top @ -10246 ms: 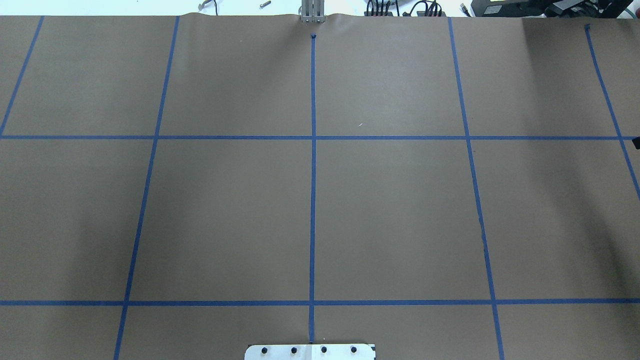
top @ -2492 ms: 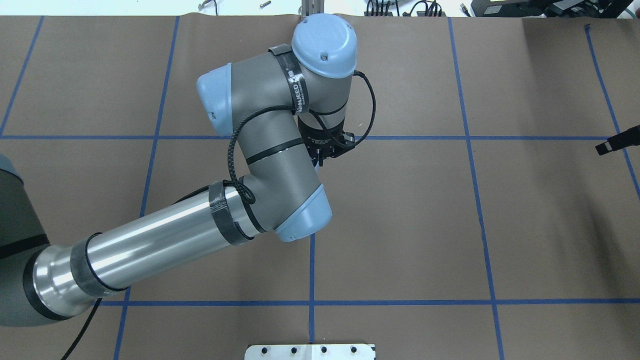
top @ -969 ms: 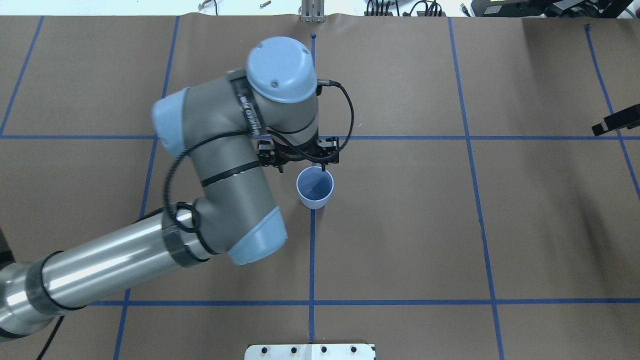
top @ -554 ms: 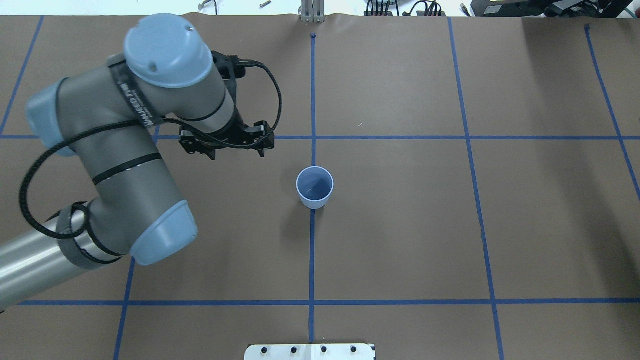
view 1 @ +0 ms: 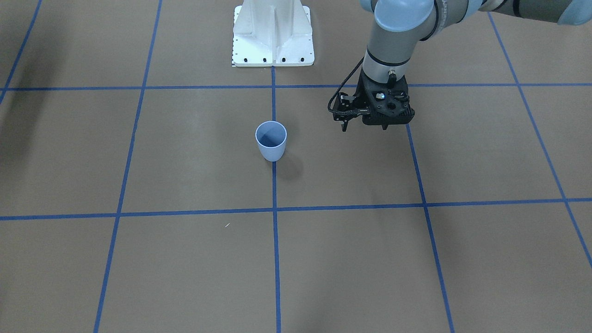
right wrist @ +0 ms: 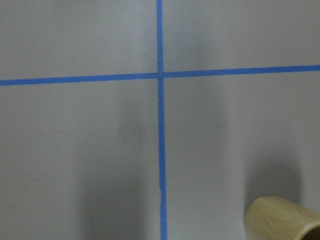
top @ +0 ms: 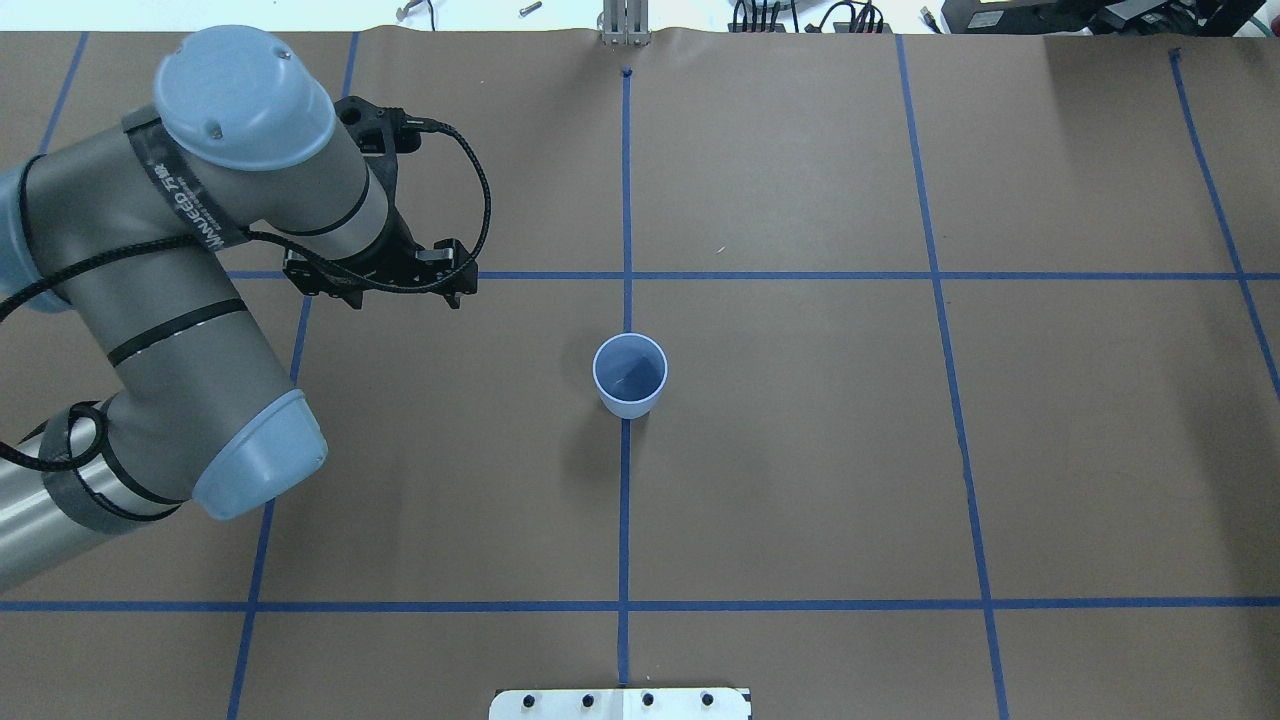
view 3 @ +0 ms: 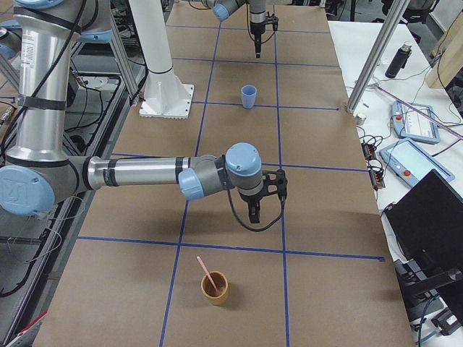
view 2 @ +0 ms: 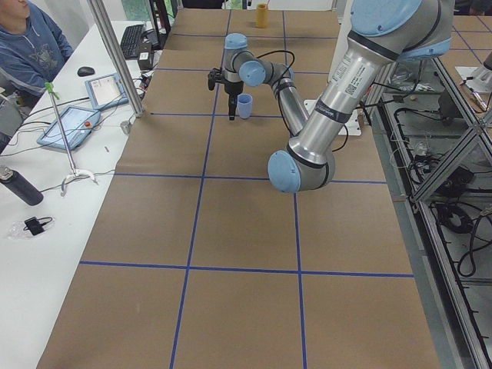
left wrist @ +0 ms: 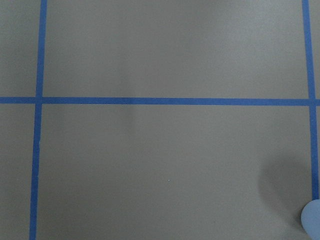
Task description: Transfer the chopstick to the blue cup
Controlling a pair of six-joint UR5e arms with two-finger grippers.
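Note:
The blue cup (top: 630,375) (view 1: 271,141) stands upright and empty on the centre tape line. My left gripper (top: 403,300) (view 1: 363,127) hangs open and empty over the table, well to the robot's left of the cup. One pale pink chopstick (view 3: 206,271) leans in a brown wooden cup (view 3: 214,288) near the table's right end. The wooden cup's rim (right wrist: 282,220) shows low in the right wrist view. My right gripper (view 3: 253,215) points down a little short of that wooden cup, apart from it; I cannot tell whether it is open or shut.
The white robot base plate (view 1: 273,37) sits at the table's robot side. Blue tape lines grid the brown paper. A person (view 2: 31,46) sits at a side bench with tablets (view 2: 68,127) and a bottle (view 2: 19,187). A metal post (view 3: 372,58) stands by the operators' edge.
The left arm set the blue cup on the centre line, opened, and has since swung away to the left. The right gripper's tip has left the overhead view's right edge.

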